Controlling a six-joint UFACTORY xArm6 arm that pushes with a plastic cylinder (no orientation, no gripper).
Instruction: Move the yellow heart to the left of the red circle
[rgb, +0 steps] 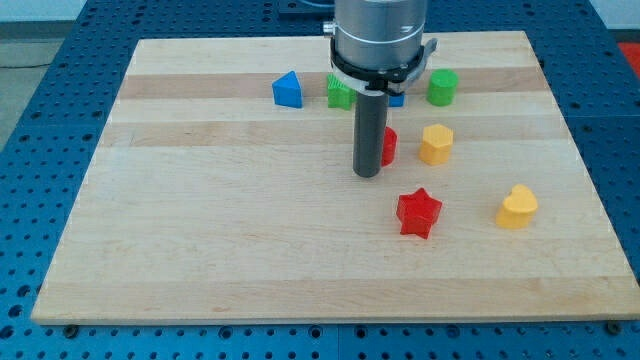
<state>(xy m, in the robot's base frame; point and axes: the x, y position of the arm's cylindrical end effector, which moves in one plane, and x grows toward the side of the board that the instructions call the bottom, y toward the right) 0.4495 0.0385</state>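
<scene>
This looks like a robotics lab or test bench. A pale wooden board (250, 250) serves as the surface, lying on a blue perforated metal base (40, 120) with a regular grid of mounting holes. A grey machined robot arm (380, 35) hangs over it.

Blocks on the wooden board (200, 250), by colour:
- Yellow: 2 — 1 yellow heart (517, 207), 1 yellow hexagon (436, 144).
- Red: 2 — 1 red star (418, 213), 1 red circle (389, 146), mostly hidden behind the rod.
- Green: 2 — 1 green round block (442, 87), 1 green block (339, 93), shape unclear.
- Blue: 2 — 1 blue block with a pointed top (288, 90), 1 blue block (397, 99), only a sliver visible.

Total blocks: 8. Boards: 1.
</scene>
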